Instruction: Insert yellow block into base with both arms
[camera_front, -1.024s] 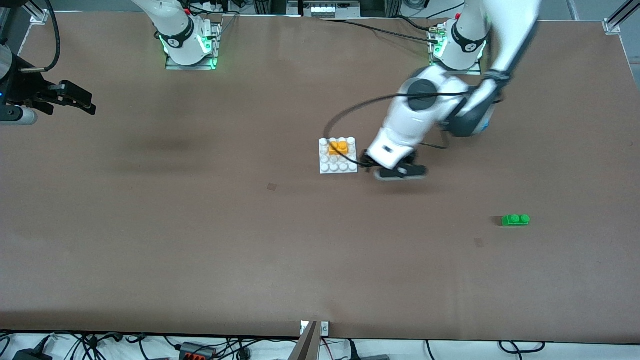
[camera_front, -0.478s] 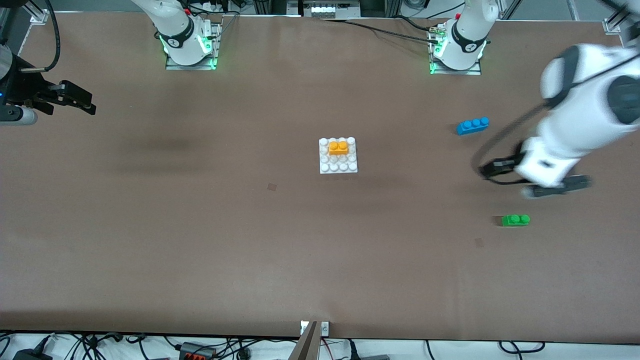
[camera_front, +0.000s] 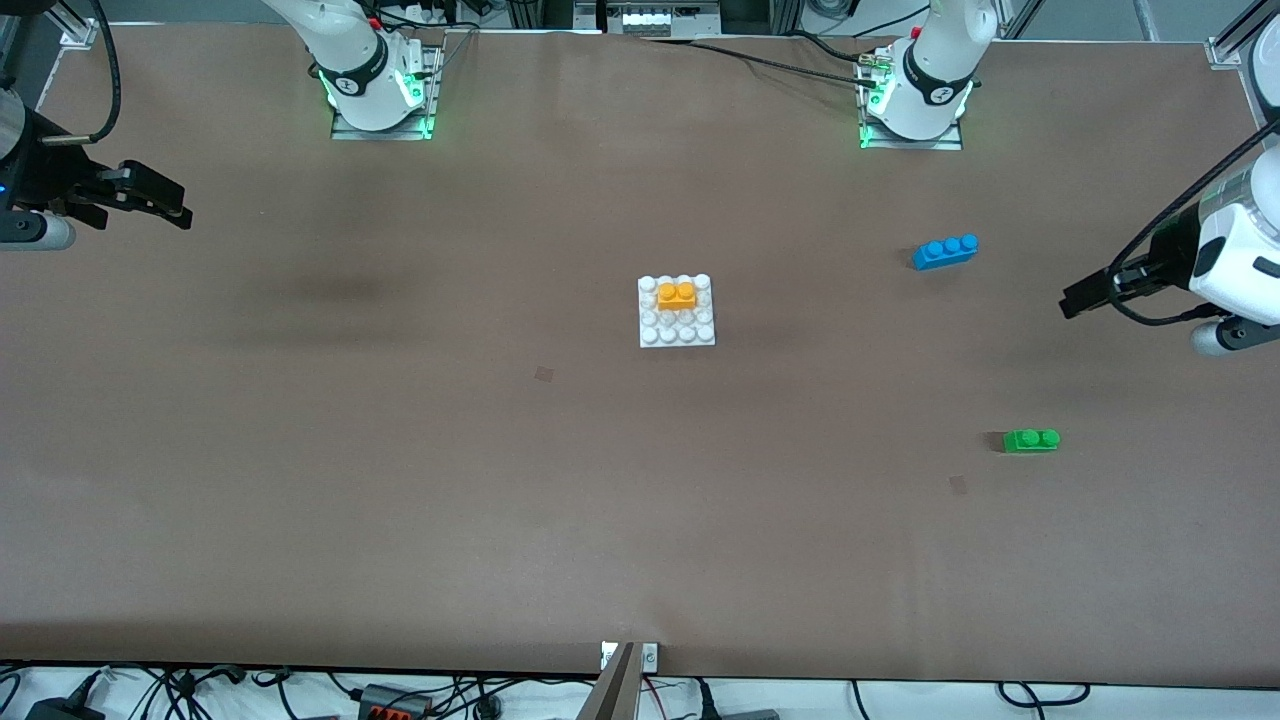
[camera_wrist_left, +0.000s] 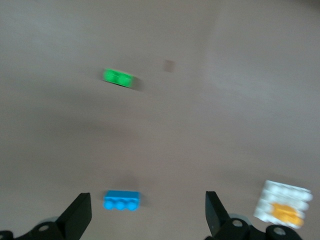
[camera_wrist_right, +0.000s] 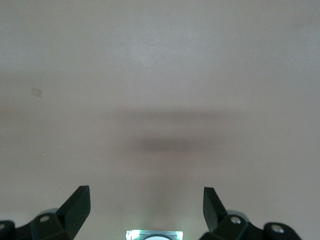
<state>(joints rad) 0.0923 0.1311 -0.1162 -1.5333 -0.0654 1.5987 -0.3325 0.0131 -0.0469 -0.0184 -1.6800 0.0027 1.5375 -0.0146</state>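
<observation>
**Both arms drawn back to the table ends, yellow block seated on the base**

The left gripper (camera_front: 1085, 296) hangs over the left arm's end of the table (camera_front: 400, 480), its arm entering from the edge of the front view; the fingers stand wide apart and hold nothing. The right gripper (camera_front: 160, 203) hangs over the right arm's end, likewise spread and empty. The table is a bare brown surface; cables and power strips run along its edge nearest the front camera. The base (camera_front: 677, 330) lies at mid-table, flat, with the yellow block (camera_front: 677, 295) seated on its studs in the part farther from the front camera. Both grippers are well apart from it. A blue brick (camera_front: 945, 250) and a green brick (camera_front: 1031, 440) lie toward the left arm's end, the green one nearer the front camera.
</observation>
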